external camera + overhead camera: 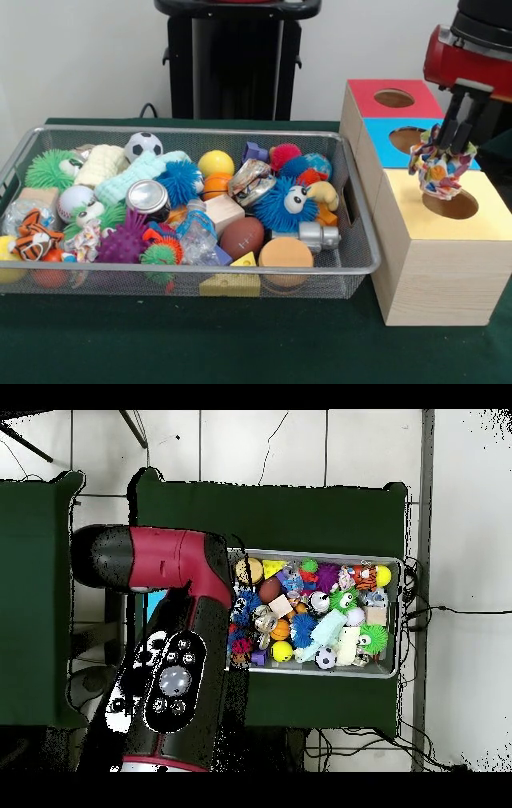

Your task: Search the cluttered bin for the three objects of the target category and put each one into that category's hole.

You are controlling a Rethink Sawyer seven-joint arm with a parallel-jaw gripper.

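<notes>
Pincer (445,150) clamped on a patchwork cloth toy (438,170) above the yellow-topped box's hole (450,205).

Nearest the camera, the wire bin (240,276) sat on the green table (200,344), crowded with balls, blocks, a can and fuzzy toys; just beside it stood the yellow-topped box (438,264), with a blue-topped box (408,140) behind it and a red-topped box (392,98) farthest back. The fingers (458,120) were closed on the top of the multicoloured toy, which hung over the rim of the yellow hole, apart from the box. The step in hand appeared to be a drop-off; the next move would call for a release over the opening, then a return to the bin. From overhead, the arm (170,654) hid the boxes.
</notes>
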